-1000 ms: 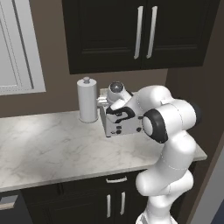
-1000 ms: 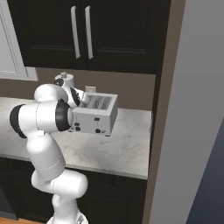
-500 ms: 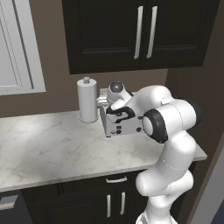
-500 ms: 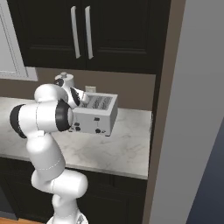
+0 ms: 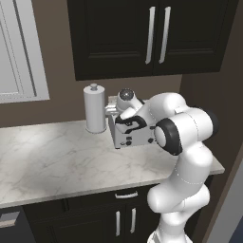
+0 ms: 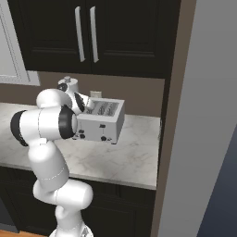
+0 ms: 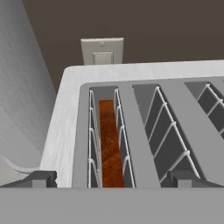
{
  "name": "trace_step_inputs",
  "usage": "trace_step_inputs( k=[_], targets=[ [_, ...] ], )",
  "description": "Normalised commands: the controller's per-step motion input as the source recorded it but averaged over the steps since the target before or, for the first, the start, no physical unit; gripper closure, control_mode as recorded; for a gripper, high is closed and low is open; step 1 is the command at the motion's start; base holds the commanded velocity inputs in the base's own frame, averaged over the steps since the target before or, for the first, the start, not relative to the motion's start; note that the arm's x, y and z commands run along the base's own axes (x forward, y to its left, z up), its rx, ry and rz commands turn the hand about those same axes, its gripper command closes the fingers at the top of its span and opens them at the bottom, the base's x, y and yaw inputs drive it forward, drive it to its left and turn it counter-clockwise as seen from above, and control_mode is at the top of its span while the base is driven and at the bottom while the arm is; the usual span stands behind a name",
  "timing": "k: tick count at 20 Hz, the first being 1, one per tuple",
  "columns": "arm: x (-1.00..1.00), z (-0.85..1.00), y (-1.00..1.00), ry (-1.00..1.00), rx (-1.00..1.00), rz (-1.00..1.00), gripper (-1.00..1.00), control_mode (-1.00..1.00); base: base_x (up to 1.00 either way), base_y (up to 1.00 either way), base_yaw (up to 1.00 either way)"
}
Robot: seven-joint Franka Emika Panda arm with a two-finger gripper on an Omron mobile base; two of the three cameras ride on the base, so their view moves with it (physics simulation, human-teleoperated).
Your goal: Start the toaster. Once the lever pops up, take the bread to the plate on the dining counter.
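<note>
Directly above the toaster [image 7: 144,127], the gripper [image 7: 111,178] hangs with fingers spread wide, straddling the leftmost slot where the bread [image 7: 110,146] sits sunk, its long edge running away from the fingertips toward the wall outlet [image 7: 102,51].

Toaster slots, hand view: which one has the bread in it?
The leftmost slot in the hand view, on the paper-towel roll side of the toaster. The orange-brown bread stands between its wire guides; the other slots show bare grey walls.
</note>
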Motion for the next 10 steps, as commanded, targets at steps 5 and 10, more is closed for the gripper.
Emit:
trace_step_inputs(
  k=[5,10],
  targets=[
    [0.0,0.0,0.0,0.0,0.0,0.0,-1.0,-1.0,0.0,0.0,0.0],
    [0.0,0.0,0.0,0.0,0.0,0.0,-1.0,-1.0,0.0,0.0,0.0]
  ],
)
